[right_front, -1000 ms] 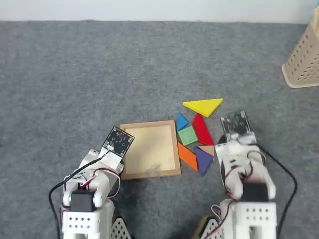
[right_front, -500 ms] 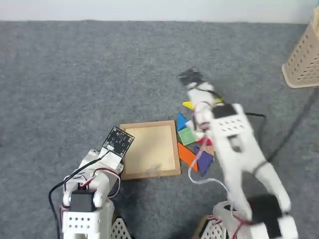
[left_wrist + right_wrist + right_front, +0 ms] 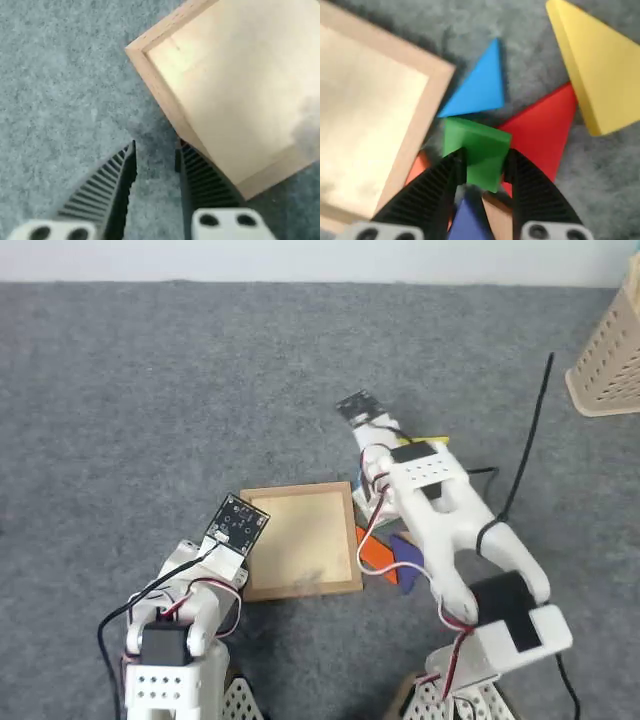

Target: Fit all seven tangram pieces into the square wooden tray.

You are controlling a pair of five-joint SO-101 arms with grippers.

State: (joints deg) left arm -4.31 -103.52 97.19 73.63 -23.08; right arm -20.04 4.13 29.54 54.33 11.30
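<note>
The square wooden tray (image 3: pixel 300 578) lies empty on the carpet, also seen as the tray (image 3: pixel 436 92) and the tray (image 3: pixel 165 95). My right gripper (image 3: pixel 484 156) is open low over the green square (image 3: pixel 477 147), one finger on each side of its near corner. Around it lie the blue triangle (image 3: pixel 477 90), red triangle (image 3: pixel 542 127), yellow triangle (image 3: pixel 600 65), orange piece (image 3: pixel 375 555) and purple triangle (image 3: pixel 408 552). The right arm (image 3: pixel 425 480) covers most pieces from above. My left gripper (image 3: pixel 154 162) is open by a narrow gap over carpet beside the tray's corner, holding nothing.
A beige slatted basket (image 3: pixel 610 350) stands at the far right edge. Grey carpet (image 3: pixel 150 390) covers the whole floor, with wide room to the left and behind the tray. A black cable (image 3: pixel 525 455) arcs up beside the right arm.
The right arm has swung out from its folded pose by its base to over the pieces and come down at the green square. The left arm and tray have not moved.
</note>
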